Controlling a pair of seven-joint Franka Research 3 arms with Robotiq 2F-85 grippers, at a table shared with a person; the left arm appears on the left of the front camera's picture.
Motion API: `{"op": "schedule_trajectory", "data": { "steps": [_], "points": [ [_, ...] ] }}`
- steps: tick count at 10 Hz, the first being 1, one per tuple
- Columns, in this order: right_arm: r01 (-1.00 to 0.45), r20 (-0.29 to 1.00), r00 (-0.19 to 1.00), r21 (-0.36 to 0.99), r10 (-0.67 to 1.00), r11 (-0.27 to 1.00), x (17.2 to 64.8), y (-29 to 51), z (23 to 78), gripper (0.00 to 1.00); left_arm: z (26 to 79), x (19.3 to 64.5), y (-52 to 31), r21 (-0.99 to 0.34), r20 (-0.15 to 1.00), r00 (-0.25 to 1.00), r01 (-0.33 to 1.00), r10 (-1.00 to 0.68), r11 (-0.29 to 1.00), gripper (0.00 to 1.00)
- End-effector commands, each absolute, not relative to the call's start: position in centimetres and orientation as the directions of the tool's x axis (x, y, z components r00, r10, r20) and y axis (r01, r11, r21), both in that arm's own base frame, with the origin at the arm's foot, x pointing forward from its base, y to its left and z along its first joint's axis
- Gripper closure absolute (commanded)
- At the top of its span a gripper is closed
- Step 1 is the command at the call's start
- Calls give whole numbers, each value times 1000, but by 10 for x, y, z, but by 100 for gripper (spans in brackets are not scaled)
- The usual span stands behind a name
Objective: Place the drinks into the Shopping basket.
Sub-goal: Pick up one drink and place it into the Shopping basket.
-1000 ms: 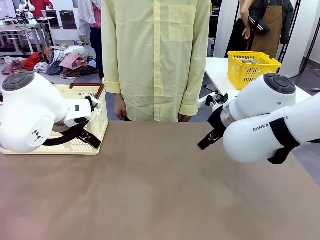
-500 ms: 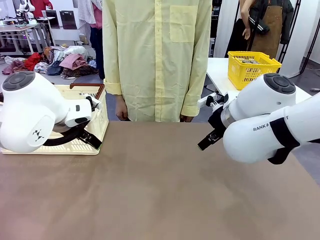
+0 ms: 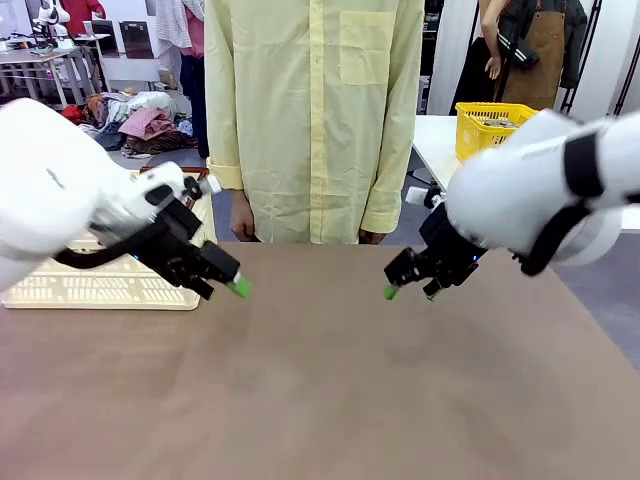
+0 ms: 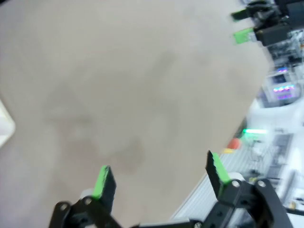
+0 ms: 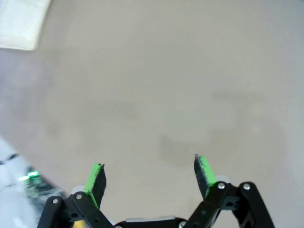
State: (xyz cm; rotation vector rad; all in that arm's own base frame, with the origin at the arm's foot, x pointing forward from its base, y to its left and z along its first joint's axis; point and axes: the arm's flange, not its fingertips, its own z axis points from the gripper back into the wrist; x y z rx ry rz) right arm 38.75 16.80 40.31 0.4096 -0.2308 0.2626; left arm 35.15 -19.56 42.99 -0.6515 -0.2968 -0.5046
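Left tool [image 3: 222,286]: is hovering released above the bench [image 3: 320,390], Shopping basket [image 3: 100,288] just beside it. Right tool [image 3: 410,288]: is hovering likewise (released, grasping nothing).

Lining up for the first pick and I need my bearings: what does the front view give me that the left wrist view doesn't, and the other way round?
Front view adds: a person standing at the far edge, the Shopping basket behind the left arm, and a yellow mesh basket farther back.
Left wrist view adds: a look along the left end effector, its green pads wide apart over bare tabletop, and blurred lit equipment past the table edge.
Shared: the brown table and the right end effector; both end effectors are open and empty.
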Motion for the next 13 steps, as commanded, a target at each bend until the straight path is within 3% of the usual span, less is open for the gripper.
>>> {"op": "schedule_trajectory", "data": {
  "steps": [1, 4, 6, 9, 11, 13],
  "points": [
    [-256, 273, 958, 670, 89, 697, 377, 130, 450, 0, 449, 357, -144, -628, 419, 868, 490, -267, 605, 0],
    [-284, 370, 928, 786, -50, 549, 327, 40, 520, 0, 540, 294, -17, -608, 677, 733, 601, -56, 519, 0],
    [-214, 349, 908, 861, -230, 462, 288, -51, 539, 0, 571, 241, 98, -645, 748, 642, 643, 169, 412, 0],
    [-55, 269, 781, 929, -564, 367, 229, -169, 536, 0, 529, 200, 190, -742, 666, 654, 535, 358, 404, 0],
    [46, 173, 724, 954, -668, 297, 211, -216, 517, 0, 491, 192, 215, -774, 632, 636, 539, 442, 331, 0],
    [58, 139, 676, 969, -723, 241, 201, -235, 497, 0, 480, 191, 223, -783, 622, 632, 525, 463, 334, 0]
  ]
}}
